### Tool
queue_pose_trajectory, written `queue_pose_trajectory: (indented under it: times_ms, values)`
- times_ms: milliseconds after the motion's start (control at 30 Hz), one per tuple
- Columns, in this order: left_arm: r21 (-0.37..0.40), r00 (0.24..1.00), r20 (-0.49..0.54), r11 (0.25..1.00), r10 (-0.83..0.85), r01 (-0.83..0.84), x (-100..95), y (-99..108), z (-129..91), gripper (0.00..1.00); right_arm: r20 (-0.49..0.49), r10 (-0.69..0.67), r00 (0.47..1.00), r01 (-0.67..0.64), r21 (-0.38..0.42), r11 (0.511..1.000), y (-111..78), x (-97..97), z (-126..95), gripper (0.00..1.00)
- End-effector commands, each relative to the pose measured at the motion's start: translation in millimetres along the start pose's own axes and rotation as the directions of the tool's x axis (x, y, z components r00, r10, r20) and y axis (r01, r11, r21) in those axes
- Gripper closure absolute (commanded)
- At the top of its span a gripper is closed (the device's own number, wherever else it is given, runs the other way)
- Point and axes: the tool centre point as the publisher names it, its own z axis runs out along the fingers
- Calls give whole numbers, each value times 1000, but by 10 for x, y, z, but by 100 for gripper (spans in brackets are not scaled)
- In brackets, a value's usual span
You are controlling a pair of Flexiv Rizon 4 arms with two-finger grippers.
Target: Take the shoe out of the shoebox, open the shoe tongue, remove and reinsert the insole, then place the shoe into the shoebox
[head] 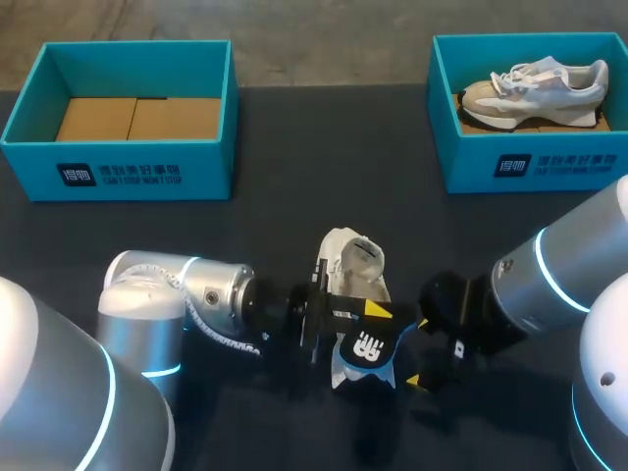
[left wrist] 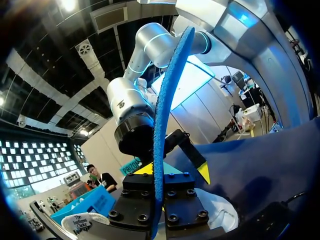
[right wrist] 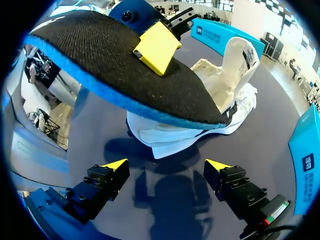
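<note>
1. Nearest the robot, the left gripper (left wrist: 173, 171) has its two fingers clamped on the insole (head: 365, 351). The insole lies roughly flat between them and stretches out well past the yellow tips.
2. The insole hangs at the near end of the white shoe (head: 355, 260), above the table (head: 294, 196). Its printed face is turned up. In the right wrist view its dark, blue-edged top side partly covers that end of the shoe.
3. The right gripper (right wrist: 166, 165) is at the shoe's near right, just beside the insole and lower than it. Its fingers are spread wide with nothing between them, and it touches neither insole nor shoe.
4. The white shoe rests on the table with its long axis running away from the robot, leaning slightly. Its mouth faces up and its tongue is pulled upright, so the inside is open to view.
5. My reading is that the step in hand is putting the insole back. The mouth lies just beyond the held insole, on its far side. The insole must be lined up with the shoe's long axis and fed forward and down. The left arm carries it and is nearer. The free right gripper is placed to steady the shoe.
6. Far beyond the shoe to its left stands the empty shoebox (head: 118, 167).
7. Far to the shoe's right, another shoebox (head: 530, 167) holds a second shoe (head: 535, 88) lying on its side.
</note>
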Motion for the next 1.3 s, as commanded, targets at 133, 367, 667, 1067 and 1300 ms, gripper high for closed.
queue_pose_trajectory:
  times_ms: [133, 367, 667, 1067, 1300]
  values:
    - [-14, 1000, 8, 1000, -5, 5, 31, -8, -20, 100, 2, 1, 1000, -1, -1, 1000, -3, 16, -1, 0]
    - [8, 1000, 6, 1000, 18, -18, 49, -210, -44, 100, 2, 1, 1000, -1, -1, 1000, -3, 16, -1, 0]
    - [-7, 1000, 8, 1000, 12, -12, 104, -284, -87, 100, 2, 1, 1000, -1, -1, 1000, -3, 16, -1, 0]
    - [-25, 1000, 13, 1000, 10, -10, 137, -319, -114, 100, 2, 1, 1000, -1, -1, 1000, -3, 16, -1, 0]
    - [-39, 1000, 25, 999, 0, 1, 132, -290, -158, 100, 2, 1, 1000, -1, -1, 1000, -3, 16, -1, 0]
